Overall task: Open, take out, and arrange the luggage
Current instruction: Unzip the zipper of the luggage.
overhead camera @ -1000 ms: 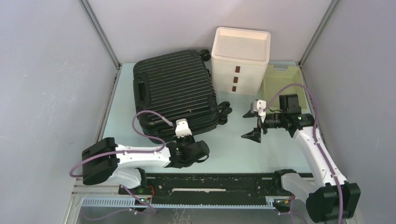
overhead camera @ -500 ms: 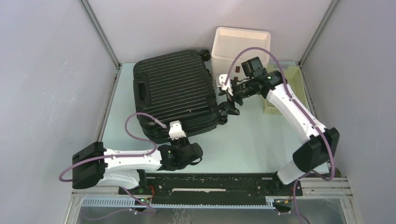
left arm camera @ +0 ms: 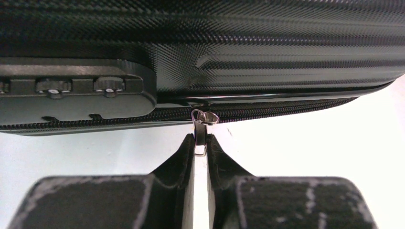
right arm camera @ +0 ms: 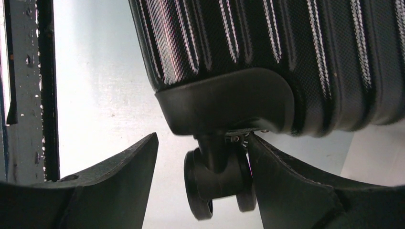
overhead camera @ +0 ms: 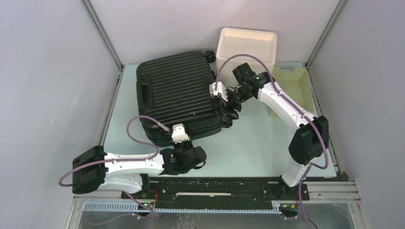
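Two arms work on one closed luggage [overhead camera: 176, 93] case lying flat on the table [overhead camera: 258, 143]. The left gripper [left arm camera: 200, 145] is clenched on the zipper pull [left arm camera: 201, 130], which hangs from the zip line just ahead of its fingertips; a combination lock [left arm camera: 71, 95] sits left of those jaws. The case's long axis seems to run left to right, wheeled end pointing right, and its inside is hidden by the zipped shell. The right gripper [right arm camera: 203, 143] is closing, straddling a caster wheel [right arm camera: 217, 183]; its right finger lies at or just beside the wheel, the left one apart. Beyond these jaws stands a white drawer box [overhead camera: 246, 45], open-topped, with a yellow basket [overhead camera: 296, 78] beside it.
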You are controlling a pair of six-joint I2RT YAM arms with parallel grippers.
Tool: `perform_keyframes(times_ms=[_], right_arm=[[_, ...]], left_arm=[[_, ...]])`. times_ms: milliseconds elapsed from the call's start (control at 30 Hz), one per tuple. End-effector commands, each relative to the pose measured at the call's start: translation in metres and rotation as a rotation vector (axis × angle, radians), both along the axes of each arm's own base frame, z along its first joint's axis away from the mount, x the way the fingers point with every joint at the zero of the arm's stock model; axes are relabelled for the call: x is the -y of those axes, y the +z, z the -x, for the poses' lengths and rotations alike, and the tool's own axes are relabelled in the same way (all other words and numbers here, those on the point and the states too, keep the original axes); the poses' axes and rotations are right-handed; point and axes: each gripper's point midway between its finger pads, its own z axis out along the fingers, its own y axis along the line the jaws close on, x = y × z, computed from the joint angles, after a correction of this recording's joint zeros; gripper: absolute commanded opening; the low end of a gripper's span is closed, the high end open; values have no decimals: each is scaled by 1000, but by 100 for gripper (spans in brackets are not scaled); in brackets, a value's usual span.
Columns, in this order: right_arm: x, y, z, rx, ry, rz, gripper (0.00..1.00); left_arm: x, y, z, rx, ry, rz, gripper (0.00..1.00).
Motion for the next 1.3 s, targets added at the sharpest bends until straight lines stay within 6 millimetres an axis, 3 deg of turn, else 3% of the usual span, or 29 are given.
perform_keyframes(times_ms=[0,267,567,933,1133,1267], right_arm=[[-15,9,-7,40,-11,-4,76],[-3,2,-11,99,-44,60,61],[20,3,4,128,-75,51,34],[40,-4,26,91,-118,20,21],[43,-14,37,31,-132,12,9],[44,-15,43,16,-146,-10,7]], left_arm=[[-28,-4,0,35,47,-77,9],[-33,-8,4,27,45,-63,9],[-41,-10,7,22,41,-70,9],[-46,-17,15,-8,-1,-86,9],[-47,-27,23,-59,-47,-89,9],[-48,-29,28,-75,-84,-81,9]])
